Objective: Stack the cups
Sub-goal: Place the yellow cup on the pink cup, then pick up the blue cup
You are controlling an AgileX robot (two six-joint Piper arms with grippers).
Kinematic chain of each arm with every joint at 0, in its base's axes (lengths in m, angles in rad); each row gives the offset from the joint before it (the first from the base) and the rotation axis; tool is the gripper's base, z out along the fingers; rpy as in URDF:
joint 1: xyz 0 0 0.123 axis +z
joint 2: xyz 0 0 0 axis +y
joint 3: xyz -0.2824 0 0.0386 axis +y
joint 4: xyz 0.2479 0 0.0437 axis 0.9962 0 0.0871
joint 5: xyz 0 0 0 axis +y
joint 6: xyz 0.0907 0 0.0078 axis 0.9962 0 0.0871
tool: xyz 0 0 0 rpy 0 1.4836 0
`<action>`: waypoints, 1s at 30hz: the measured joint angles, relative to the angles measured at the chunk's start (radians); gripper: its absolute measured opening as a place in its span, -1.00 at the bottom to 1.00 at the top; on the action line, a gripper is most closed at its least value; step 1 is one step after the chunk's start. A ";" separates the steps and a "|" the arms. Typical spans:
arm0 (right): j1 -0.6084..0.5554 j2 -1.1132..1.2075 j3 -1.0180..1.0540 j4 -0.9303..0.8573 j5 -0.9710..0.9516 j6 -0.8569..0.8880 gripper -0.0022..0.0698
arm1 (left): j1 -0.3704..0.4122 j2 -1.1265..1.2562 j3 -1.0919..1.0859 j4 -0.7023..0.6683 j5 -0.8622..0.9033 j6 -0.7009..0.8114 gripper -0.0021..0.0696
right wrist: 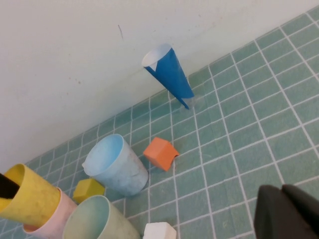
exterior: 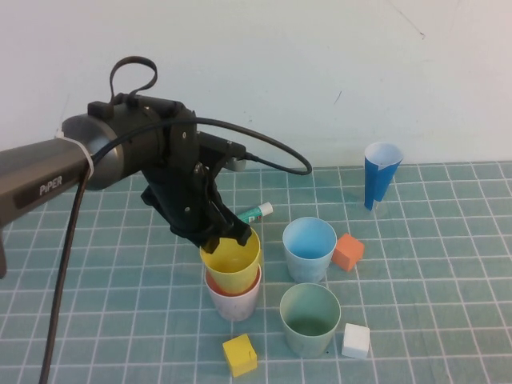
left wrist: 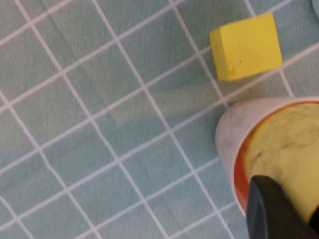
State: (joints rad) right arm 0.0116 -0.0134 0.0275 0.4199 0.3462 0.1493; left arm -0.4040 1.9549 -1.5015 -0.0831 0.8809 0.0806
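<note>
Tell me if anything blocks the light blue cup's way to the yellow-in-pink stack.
Nothing visible does. The light blue plastic cup stands just right of the yellow cup partway into the pale pink cup, only a low yellow cube on the mat between. The left gripper sits at the yellow rim; the right gripper is off aside.

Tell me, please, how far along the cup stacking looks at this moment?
Under way: the yellow cup is only partway into the pink cup. In hand: the left claw is at the yellow cup's far rim, one finger inside it. Left: the blue cup and green cup stand apart, unstacked. The right claw shows only in its own wrist view, over the mat, away from the cups.
</note>
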 joint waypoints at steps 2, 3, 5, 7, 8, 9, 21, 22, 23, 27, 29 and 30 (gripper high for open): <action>0.000 0.000 0.000 0.000 0.000 -0.002 -0.95 | 0.000 0.006 -0.002 -0.002 -0.015 0.000 -0.92; 0.000 0.000 0.000 0.000 0.000 -0.002 -0.95 | 0.000 0.007 -0.002 -0.002 -0.019 0.000 -0.92; 0.000 0.000 0.000 0.000 0.000 -0.002 -0.95 | 0.000 0.011 -0.002 -0.003 -0.019 0.000 -0.92; 0.000 0.000 0.000 0.002 0.000 -0.002 -0.95 | 0.000 0.013 -0.002 -0.004 -0.021 0.000 -0.92; 0.000 0.000 0.000 0.002 0.000 -0.002 -0.95 | 0.000 0.013 -0.002 -0.006 -0.021 0.000 -0.92; 0.000 0.000 0.000 0.006 0.000 -0.004 -0.95 | 0.000 0.013 -0.002 -0.006 -0.021 0.000 -0.92; 0.000 0.000 -0.026 0.190 0.048 -0.267 -0.95 | 0.000 -0.026 -0.008 -0.002 0.011 -0.004 -0.16; 0.000 0.000 -0.048 0.191 0.060 -0.301 -0.95 | 0.000 -0.042 -0.008 0.002 0.011 -0.004 -0.16; 0.000 0.000 -0.075 0.191 0.064 -0.331 -0.95 | 0.000 -0.059 -0.008 0.004 0.009 -0.004 -0.17; 0.001 0.016 -0.194 0.165 0.092 -0.445 -0.95 | 0.000 -0.187 0.043 0.013 -0.055 -0.004 -0.45; 0.001 0.065 -0.261 0.120 0.123 -0.463 -0.95 | 0.000 -0.282 0.103 0.015 -0.113 -0.004 -0.69; 0.001 0.094 -0.288 0.101 0.151 -0.468 -0.95 | 0.000 -0.335 0.133 0.015 -0.138 -0.004 -0.76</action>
State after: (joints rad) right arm 0.0130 0.0807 -0.2607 0.5206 0.4974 -0.3189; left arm -0.4040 1.6204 -1.3689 -0.0677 0.7426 0.0769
